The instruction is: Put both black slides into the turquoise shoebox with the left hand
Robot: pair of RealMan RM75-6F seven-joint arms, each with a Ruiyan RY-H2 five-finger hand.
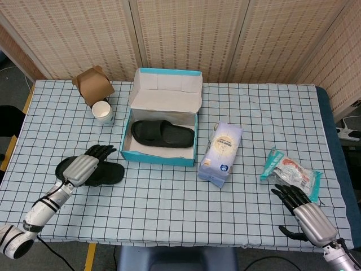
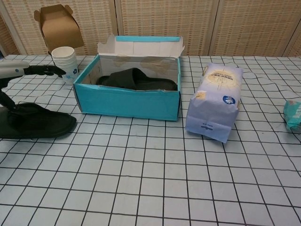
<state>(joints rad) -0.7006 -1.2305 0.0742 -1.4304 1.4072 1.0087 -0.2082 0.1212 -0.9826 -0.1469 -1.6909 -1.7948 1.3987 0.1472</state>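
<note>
The turquoise shoebox [image 1: 159, 156] [image 2: 127, 101] stands open at the table's middle, its lid up at the back. One black slide [image 1: 163, 134] [image 2: 136, 79] lies inside it. The other black slide [image 1: 107, 174] [image 2: 40, 123] lies flat on the table, left of the box. My left hand [image 1: 83, 167] [image 2: 19, 69] hovers over that slide's left part with fingers stretched out toward the box. In the chest view its thumb reaches down to the slide, and it grips nothing. My right hand [image 1: 307, 213] rests open near the front right edge, holding nothing.
A paper cup [image 1: 103, 112] [image 2: 65, 63] and a brown carton [image 1: 93, 84] [image 2: 57, 26] stand behind the left slide. A white and blue bag [image 1: 221, 153] [image 2: 215, 101] stands right of the box. A snack packet [image 1: 290, 172] lies by my right hand.
</note>
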